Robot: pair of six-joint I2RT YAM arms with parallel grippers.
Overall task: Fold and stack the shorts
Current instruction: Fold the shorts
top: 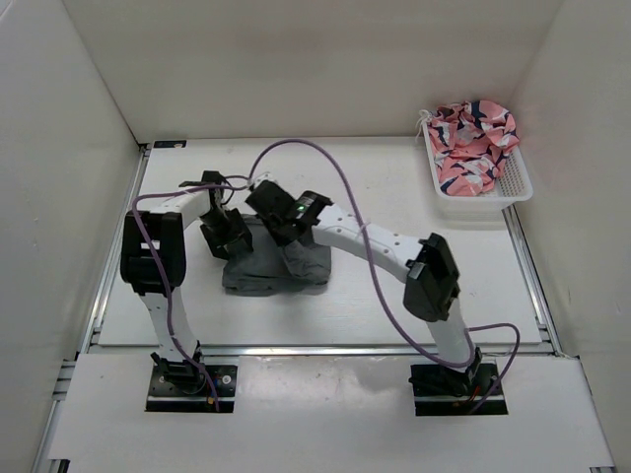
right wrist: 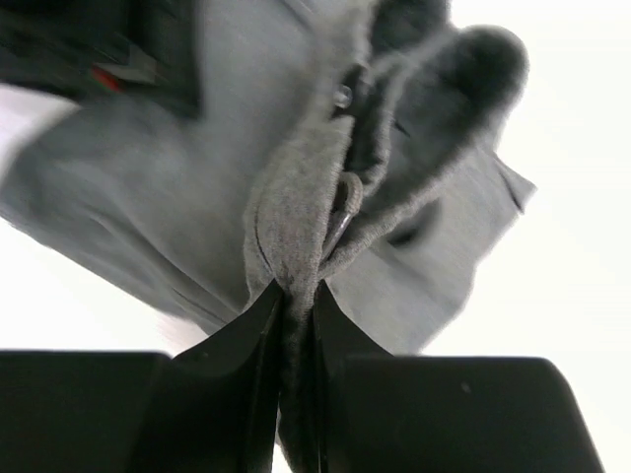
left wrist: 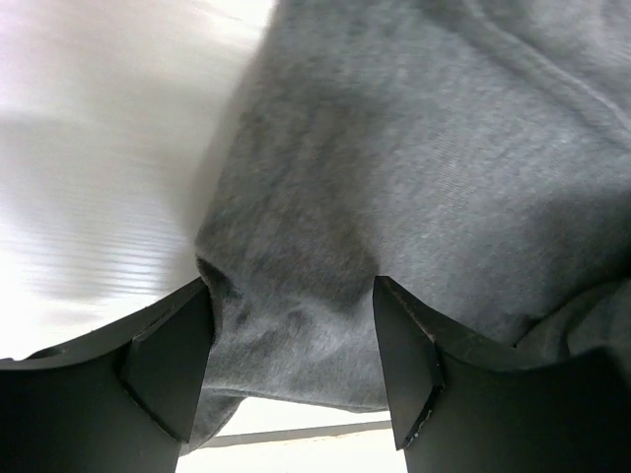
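Observation:
The dark grey shorts lie bunched on the table between the two arms. My left gripper is at their left edge. In the left wrist view its jaws stand wide apart, with grey fabric lying between the fingers, not squeezed. My right gripper is over the shorts' upper right part. In the right wrist view it is shut on a pinched fold of the shorts, near the gathered waistband and a drawstring end.
A white basket stands at the back right, holding a pink, white and navy patterned garment. White walls close in the table on the left, back and right. Purple cables arch over the arms.

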